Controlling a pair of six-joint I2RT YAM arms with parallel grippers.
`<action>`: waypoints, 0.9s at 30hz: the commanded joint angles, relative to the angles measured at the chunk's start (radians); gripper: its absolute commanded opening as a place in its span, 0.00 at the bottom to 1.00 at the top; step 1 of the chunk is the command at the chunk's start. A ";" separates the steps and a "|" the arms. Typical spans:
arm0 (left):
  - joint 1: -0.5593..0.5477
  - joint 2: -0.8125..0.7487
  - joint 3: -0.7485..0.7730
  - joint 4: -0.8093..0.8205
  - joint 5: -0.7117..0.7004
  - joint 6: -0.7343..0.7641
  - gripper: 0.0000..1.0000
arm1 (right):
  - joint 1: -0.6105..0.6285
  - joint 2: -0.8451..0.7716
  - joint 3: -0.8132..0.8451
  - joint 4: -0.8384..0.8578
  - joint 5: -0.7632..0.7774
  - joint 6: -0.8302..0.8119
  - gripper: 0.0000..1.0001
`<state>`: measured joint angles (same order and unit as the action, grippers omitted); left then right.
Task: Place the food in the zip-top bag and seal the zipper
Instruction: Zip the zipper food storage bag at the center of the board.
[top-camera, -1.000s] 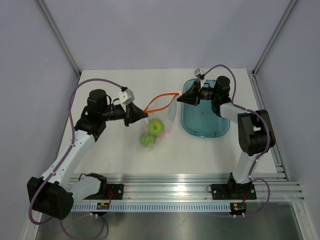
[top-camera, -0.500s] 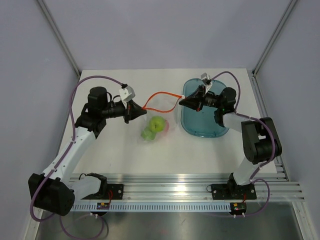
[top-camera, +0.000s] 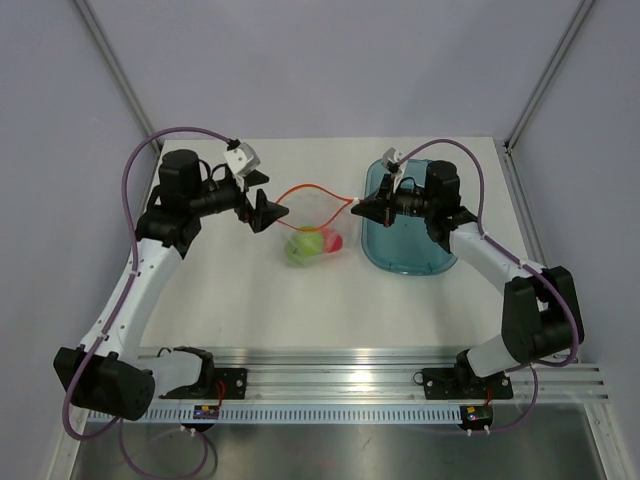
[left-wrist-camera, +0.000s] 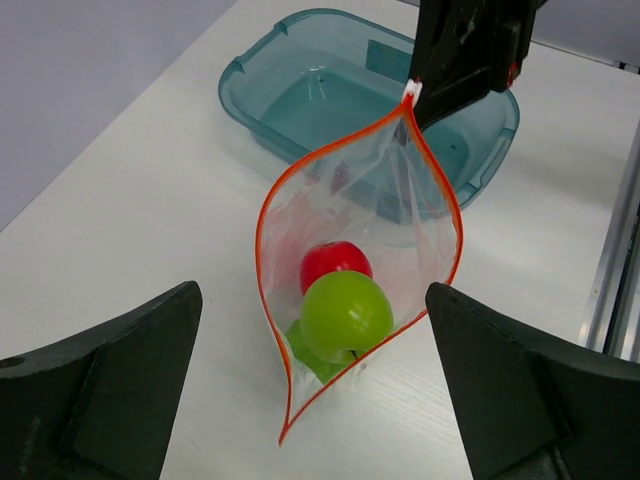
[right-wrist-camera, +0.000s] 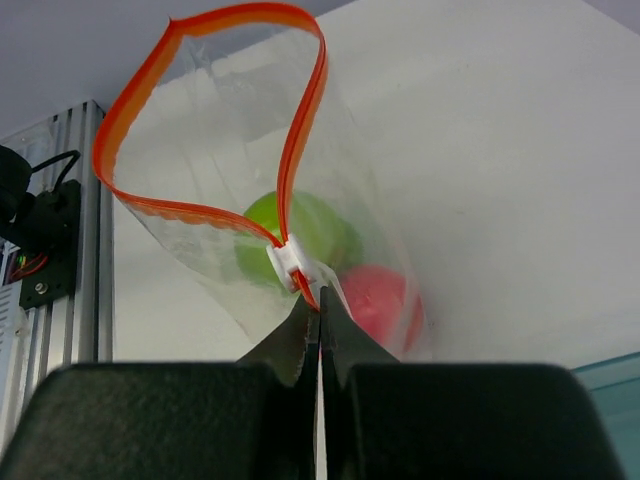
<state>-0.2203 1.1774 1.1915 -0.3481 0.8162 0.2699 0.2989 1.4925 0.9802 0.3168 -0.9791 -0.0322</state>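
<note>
The zip-top bag (top-camera: 322, 222) lies between my arms, mouth gaping toward the left. Its orange-red zipper (top-camera: 310, 188) forms an open loop. The food is inside it: two lime-green apples (top-camera: 302, 247) and a red fruit (top-camera: 334, 241). My left gripper (top-camera: 262, 197) is open just left of the mouth, touching nothing. The left wrist view looks into the bag (left-wrist-camera: 400, 200), with a green apple (left-wrist-camera: 345, 312) in front of the red fruit (left-wrist-camera: 335, 265). My right gripper (right-wrist-camera: 318, 305) is shut on the zipper's end beside the white slider (right-wrist-camera: 290, 262), holding that corner up.
A translucent teal tray (top-camera: 410, 255) sits right of the bag, under my right arm. An aluminium rail (top-camera: 380, 365) runs along the near table edge. Frame posts stand at the back corners.
My left gripper let go of the zipper's left end, opened wide and drew back to the left. The right gripper hardly moved and kept hold of its end; the bag mouth now hangs open from that side.
</note>
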 joint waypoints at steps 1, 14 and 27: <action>0.004 0.000 0.118 0.028 -0.022 -0.093 0.98 | 0.031 0.023 0.060 -0.171 0.084 -0.075 0.00; -0.333 0.240 0.307 -0.089 -0.163 0.109 0.89 | 0.045 -0.017 0.078 -0.245 0.120 -0.080 0.00; -0.438 0.367 0.365 -0.068 -0.233 0.137 0.81 | 0.046 -0.103 0.017 -0.206 0.079 -0.060 0.00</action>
<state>-0.6605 1.5372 1.5047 -0.4606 0.6003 0.3885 0.3359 1.4300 1.0077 0.0845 -0.8822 -0.0933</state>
